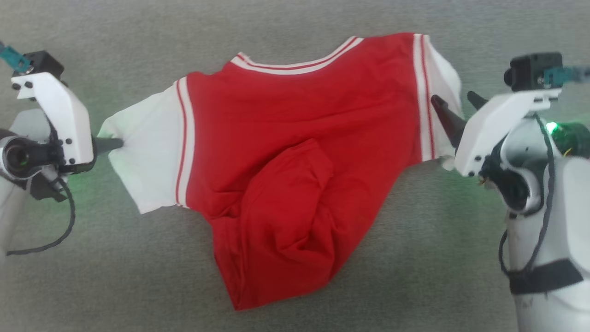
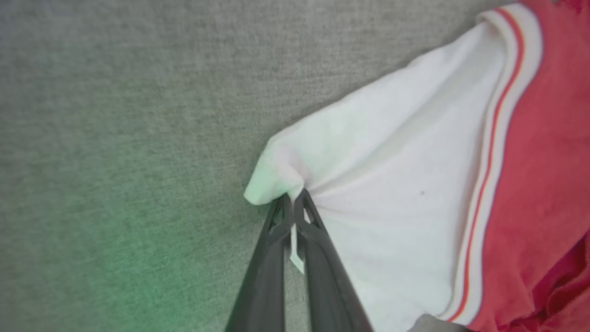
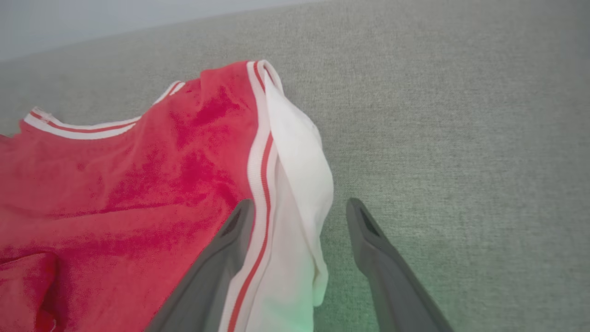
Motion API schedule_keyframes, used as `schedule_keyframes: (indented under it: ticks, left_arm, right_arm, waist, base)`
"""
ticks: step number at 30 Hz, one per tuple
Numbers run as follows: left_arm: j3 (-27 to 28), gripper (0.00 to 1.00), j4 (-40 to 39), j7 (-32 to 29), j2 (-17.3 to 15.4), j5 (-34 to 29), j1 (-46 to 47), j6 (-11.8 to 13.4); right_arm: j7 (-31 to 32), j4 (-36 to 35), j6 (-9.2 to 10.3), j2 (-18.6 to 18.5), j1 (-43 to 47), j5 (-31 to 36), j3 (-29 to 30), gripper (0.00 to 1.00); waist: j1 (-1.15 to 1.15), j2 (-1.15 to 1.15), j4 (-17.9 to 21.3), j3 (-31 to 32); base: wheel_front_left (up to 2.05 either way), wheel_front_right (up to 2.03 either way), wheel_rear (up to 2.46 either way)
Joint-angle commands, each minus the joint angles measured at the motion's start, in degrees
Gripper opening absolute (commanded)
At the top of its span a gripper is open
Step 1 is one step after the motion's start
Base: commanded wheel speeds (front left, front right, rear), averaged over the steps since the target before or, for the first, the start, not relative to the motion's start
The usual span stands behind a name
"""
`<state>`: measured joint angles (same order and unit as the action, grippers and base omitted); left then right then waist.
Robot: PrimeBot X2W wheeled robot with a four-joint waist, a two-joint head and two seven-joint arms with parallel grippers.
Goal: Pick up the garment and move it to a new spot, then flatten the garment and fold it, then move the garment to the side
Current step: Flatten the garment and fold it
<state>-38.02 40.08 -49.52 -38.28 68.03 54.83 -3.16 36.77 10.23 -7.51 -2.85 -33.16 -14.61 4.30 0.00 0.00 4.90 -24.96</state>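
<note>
Garment (image 1: 286, 138) is laid rumpled on the grey bench (image 1: 92, 276), hem bunched, nothing folded yet. Left gripper (image 2: 292, 199) jaws are clamped on the garment's left-end sleeve (image 2: 392, 175). Right gripper (image 3: 299, 207) jaws are held apart, straddling its right-end sleeve (image 3: 295, 152). Flattening is judged under way; folding and moving aside are not yet done.

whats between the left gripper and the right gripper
The garment spans it, seen in the head view: left gripper shut on one sleeve, right gripper open at the other.
</note>
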Motion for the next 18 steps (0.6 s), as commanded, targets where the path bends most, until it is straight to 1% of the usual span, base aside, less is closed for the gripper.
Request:
schedule_keyframes:
  ticks: [1,7,11,14,15,16,17,18]
  left_arm:
    - [-1.02,0.0,1.31,0.69,1.6,-0.27,-1.21,-0.15]
    - [-0.79,0.0,3.19,1.87,3.08,0.23,0.38,-1.8]
    - [-0.8,0.0,4.53,3.03,3.52,0.27,1.11,-2.73]
    - [-1.12,0.0,5.51,3.71,3.92,0.05,1.54,-3.1]
    - [-1.13,0.0,5.77,3.83,4.1,0.26,1.59,-3.29]
    - [-1.17,0.0,6.02,3.86,4.3,0.44,1.71,-3.48]
    - [-1.24,0.0,6.28,4.06,4.44,0.56,1.85,-3.55]
    - [-1.2,0.0,6.48,4.37,4.51,0.7,2.01,-3.65]
  right_arm:
    - [1.09,0.79,0.04,-0.06,-1.2,0.71,0.47,1.0]
    - [9.99,5.46,0.04,-0.05,-5.12,2.65,2.77,1.0]
    - [12.57,8.04,0.04,0.02,-6.63,3.86,4.49,1.0]
    - [14.35,10.65,0.04,0.07,-7.61,2.93,6.01,1.0]
    - [14.85,11.59,0.04,0.08,-7.9,2.13,6.65,0.82]
    - [15.48,12.66,0.04,0.1,-8.18,1.43,7.28,0.34]
    - [15.85,13.46,0.05,0.22,-8.31,2.41,7.75,0.0]
    - [16.16,14.18,0.06,0.19,-8.48,3.21,8.26,0.0]
  waist:
    - [0.0,0.0,-0.87,-0.52]
    - [0.0,0.0,-3.14,-1.36]
    - [0.0,0.0,-4.23,-1.82]
    - [0.0,0.0,-4.88,-1.89]
    - [0.0,0.0,-5.05,-1.9]
    - [0.0,0.0,-5.23,-1.89]
    - [0.0,0.0,-5.36,-1.88]
    - [0.0,0.0,-5.45,-1.86]
  base:
    - [0.0,0.0,0.0]
    - [0.0,0.0,0.0]
    - [0.0,0.0,0.0]
    - [0.0,0.0,0.0]
    - [0.0,0.0,0.0]
    - [0.0,0.0,0.0]
    - [0.0,0.0,0.0]
    - [0.0,0.0,0.0]
